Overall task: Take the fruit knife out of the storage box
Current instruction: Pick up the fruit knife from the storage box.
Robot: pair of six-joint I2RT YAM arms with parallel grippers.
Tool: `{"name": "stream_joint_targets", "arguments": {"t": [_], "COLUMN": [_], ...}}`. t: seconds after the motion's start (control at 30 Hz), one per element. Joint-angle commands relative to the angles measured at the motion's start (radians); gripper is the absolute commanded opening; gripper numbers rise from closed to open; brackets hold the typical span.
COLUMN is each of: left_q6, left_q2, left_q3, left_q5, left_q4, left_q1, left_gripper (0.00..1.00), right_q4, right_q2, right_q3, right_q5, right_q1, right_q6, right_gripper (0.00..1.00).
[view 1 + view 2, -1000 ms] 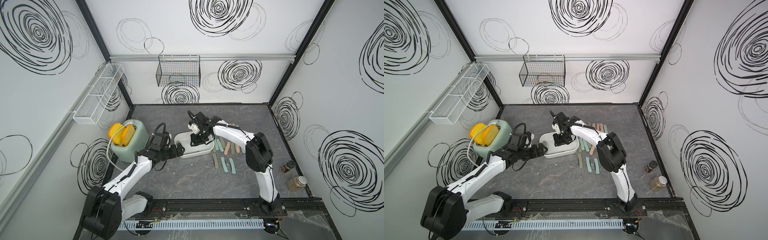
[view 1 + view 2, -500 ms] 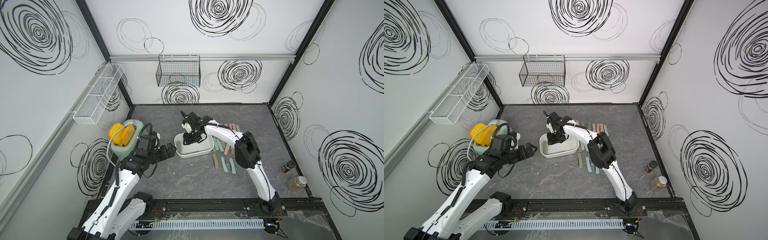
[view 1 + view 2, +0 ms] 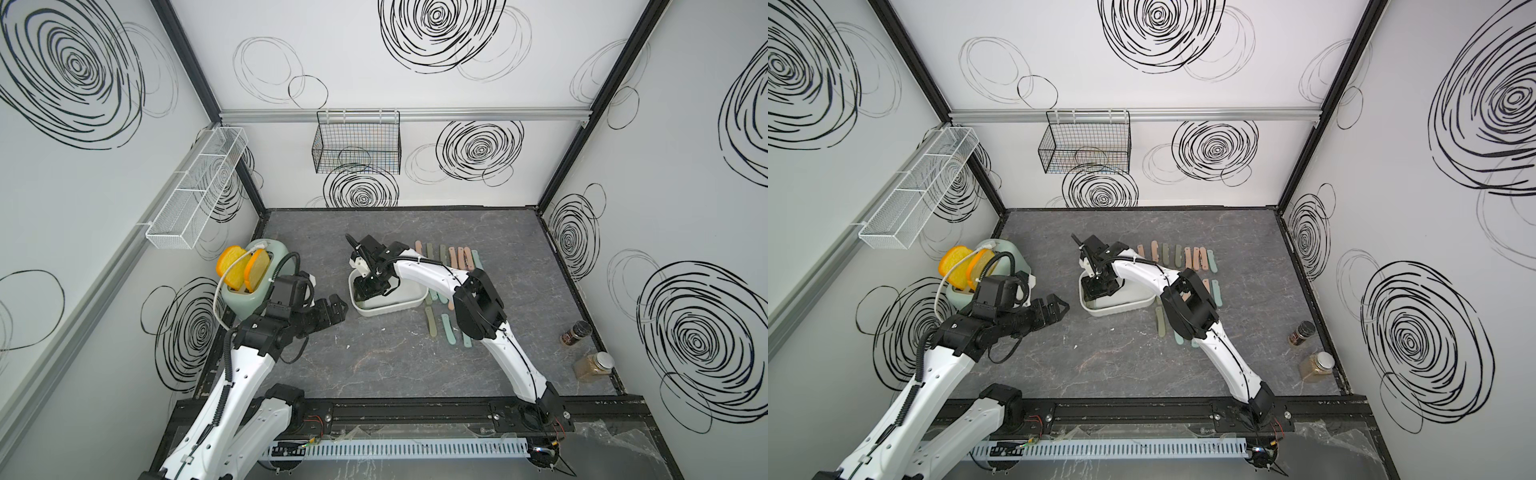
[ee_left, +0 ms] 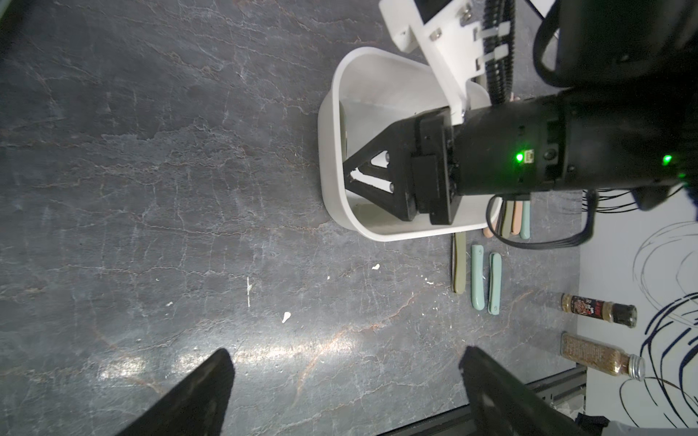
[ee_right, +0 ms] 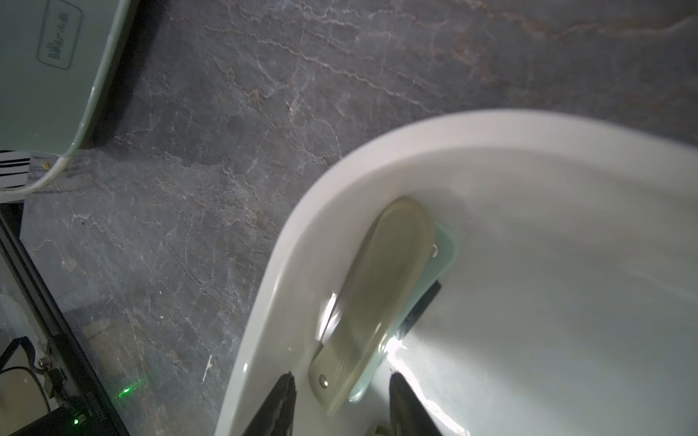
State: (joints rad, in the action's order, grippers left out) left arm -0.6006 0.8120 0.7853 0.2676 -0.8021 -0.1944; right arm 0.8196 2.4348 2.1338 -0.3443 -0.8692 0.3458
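The storage box [image 3: 390, 309] [image 3: 1121, 308] is a shallow white tub in the middle of the grey table. My right gripper [image 3: 366, 290] [image 3: 1096, 289] reaches down into its left end. In the right wrist view, an olive folded fruit knife [image 5: 377, 294] lies along the box wall [image 5: 302, 234], on top of a pale green one [image 5: 445, 245]. The right gripper [image 5: 342, 385] is open and straddles the olive knife's near end, with a gap on each side. My left gripper [image 3: 336, 307] [image 4: 345, 377] hovers wide open and holding nothing, left of the box [image 4: 328, 151].
A green toaster [image 3: 249, 286] with bread stands at the left. Several folded knives [image 3: 451, 257] lie in rows right of the box, more [image 3: 440, 328] in front. Two spice bottles [image 3: 575, 332] [image 3: 594, 365] stand at the right edge. Wire baskets [image 3: 357, 141] [image 3: 195, 195] hang on the walls.
My left gripper has drawn back from the box's left edge, still open. My right gripper has shifted left along the box and lowered over the knives at its left end.
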Motion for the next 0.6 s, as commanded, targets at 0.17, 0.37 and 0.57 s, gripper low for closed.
{"name": "stream_joint_targets", "arguments": {"t": [0.17, 0.37, 0.57], "left_q6": [0.015, 0.012, 0.013], "left_q2": [-0.023, -0.028, -0.031], "left_q3": [-0.039, -0.061, -0.064], "left_q5": [0.022, 0.031, 0.033], "left_q4": [0.011, 0.017, 0.018], "left_q1": [0.002, -0.004, -0.007], "left_gripper": [0.98, 0.98, 0.98], "right_q4": [-0.034, -0.029, 0.018], "right_q2": [0.057, 0.086, 0.101], "right_q3": [0.044, 0.074, 0.104], "right_q5": [-0.04, -0.011, 0.094], "right_q1": [-0.001, 0.0, 0.012], "right_q6": [-0.002, 0.003, 0.012], "right_gripper": [0.32, 0.22, 0.15]}}
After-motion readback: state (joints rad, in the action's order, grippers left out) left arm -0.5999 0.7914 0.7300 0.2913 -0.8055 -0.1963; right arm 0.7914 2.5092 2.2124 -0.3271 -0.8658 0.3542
